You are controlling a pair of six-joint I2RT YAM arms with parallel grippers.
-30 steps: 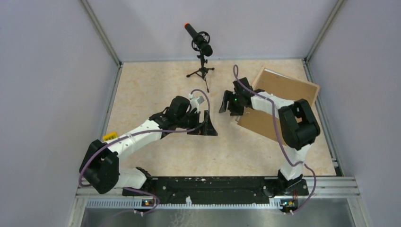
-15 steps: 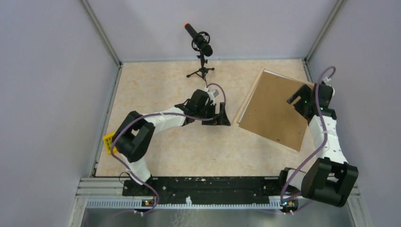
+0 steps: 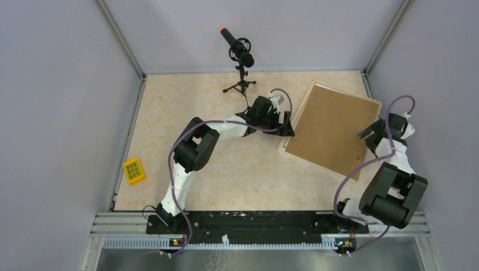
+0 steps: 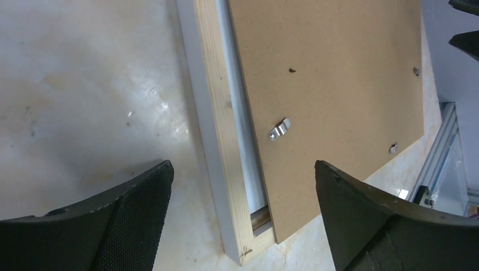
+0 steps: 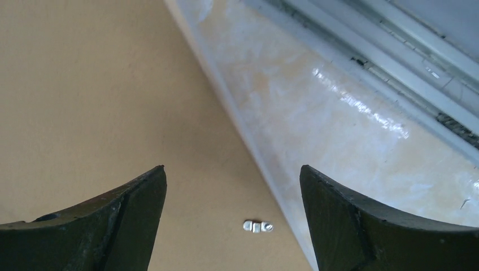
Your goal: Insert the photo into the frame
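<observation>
From my console, the large rectangular picture frame with the narrow pale wood border (image 4: 220,113) lay flat and back-up on the right half of the mottled beige table (image 3: 186,113). It sat skewed to the table's edges, its far corner close to the back wall. A plain brown flat backing board (image 3: 333,130) sat inside the border and covered nearly all of the frame's back. In the left wrist view a thin whitish strip showed between the wood and the board's edge. I could not tell whether that strip was the photo or something else. A small silver metal clip (image 4: 279,130) lay on the board just beside that edge.

The left gripper (image 3: 281,123) reached across to the frame's left side. Its black fingers stood wide apart, gripping nothing. One finger hung over bare table and the other over the board, with the wooden border between them. I could not tell whether either finger touched anything.

The right gripper (image 3: 368,134) was at the frame's opposite, right-hand side. Its fingers were also spread wide and empty, over the board's edge and the strip of table beyond it. Another small silver clip (image 5: 258,226) lay on the board near that edge.

A black microphone with an orange tip on a small tripod (image 3: 239,53) stood by the back wall. A small yellow gridded square block (image 3: 134,170) lay well apart, near the left wall.
</observation>
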